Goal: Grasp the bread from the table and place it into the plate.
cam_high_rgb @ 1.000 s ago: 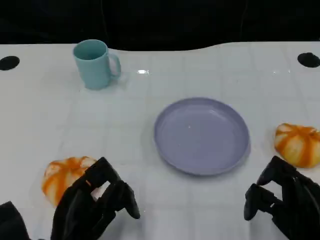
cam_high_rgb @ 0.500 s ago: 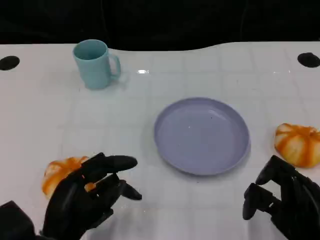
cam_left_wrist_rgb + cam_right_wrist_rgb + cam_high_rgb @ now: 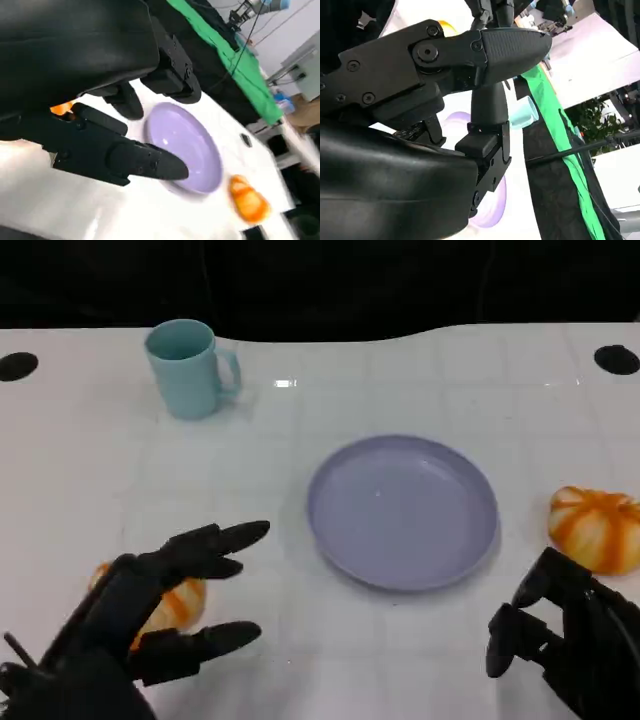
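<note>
An orange and white bread (image 3: 172, 604) lies at the near left of the table, and a sliver of this bread (image 3: 62, 108) peeks out behind the fingers in the left wrist view. My left hand (image 3: 135, 625) hovers over it with fingers spread wide to either side, holding nothing. The round lilac plate (image 3: 402, 510) sits in the middle of the table, also seen as the plate (image 3: 183, 145) ahead of the left fingers. A second bread (image 3: 597, 528) lies to the plate's right. My right hand (image 3: 568, 642) rests just in front of it, fingers loosely bent and holding nothing.
A light blue mug (image 3: 188, 368) stands at the far left, its handle towards the plate. Two black round holes (image 3: 616, 359) mark the table's far corners. The table's back edge meets a dark backdrop.
My left hand has moved further over the near-left bread and spread its fingers. The right hand, plate and mug have not moved.
</note>
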Controlling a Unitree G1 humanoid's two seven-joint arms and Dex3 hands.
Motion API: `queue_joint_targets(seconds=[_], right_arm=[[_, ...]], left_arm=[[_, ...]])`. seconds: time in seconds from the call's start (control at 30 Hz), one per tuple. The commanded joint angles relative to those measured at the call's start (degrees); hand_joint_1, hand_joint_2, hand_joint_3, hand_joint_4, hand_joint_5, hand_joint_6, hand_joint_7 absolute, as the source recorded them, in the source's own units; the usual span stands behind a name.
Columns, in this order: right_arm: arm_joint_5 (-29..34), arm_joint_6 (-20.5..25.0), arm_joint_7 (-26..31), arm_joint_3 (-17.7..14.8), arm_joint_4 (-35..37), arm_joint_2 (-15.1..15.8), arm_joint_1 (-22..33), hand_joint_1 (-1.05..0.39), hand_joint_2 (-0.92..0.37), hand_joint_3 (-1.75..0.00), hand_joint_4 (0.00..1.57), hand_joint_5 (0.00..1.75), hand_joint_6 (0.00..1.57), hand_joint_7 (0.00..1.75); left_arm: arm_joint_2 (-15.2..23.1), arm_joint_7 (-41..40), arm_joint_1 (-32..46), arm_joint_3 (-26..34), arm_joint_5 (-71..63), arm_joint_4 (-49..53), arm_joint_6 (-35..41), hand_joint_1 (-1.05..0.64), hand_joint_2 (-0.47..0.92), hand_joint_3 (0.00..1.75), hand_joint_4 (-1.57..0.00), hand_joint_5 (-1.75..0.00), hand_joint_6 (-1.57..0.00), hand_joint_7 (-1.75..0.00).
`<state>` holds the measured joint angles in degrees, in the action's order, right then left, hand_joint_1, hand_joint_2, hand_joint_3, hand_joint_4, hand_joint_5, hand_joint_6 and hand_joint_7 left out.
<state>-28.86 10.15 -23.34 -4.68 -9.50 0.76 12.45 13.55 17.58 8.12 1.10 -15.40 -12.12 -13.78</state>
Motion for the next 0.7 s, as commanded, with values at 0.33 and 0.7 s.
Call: queue_joint_targets(seconds=[0.33,0.7], right_arm=[[-0.50,-0.31,-0.36,-1.11,0.29,0.89,-0.23,-0.58,-0.92,-0.36,0.76,1.75,0.61,1.59],[0.13,-0.49,0.24,-0.93,0.15,0.83,-0.34,-0.59,-0.92,-0.36,0.76,1.75,0.61,1.60]], left_arm=[[7.82,-2.39,-0.13,-1.33,-13.26,-6.33,1.82,-0.58,0.92,0.09,-0.16,-0.32,-0.31,0.00],[12.85,-0.96,0.42,-4.27,-34.46,-13.31,9.20,-0.64,0.92,0.08,-0.07,-0.21,-0.23,0.00]])
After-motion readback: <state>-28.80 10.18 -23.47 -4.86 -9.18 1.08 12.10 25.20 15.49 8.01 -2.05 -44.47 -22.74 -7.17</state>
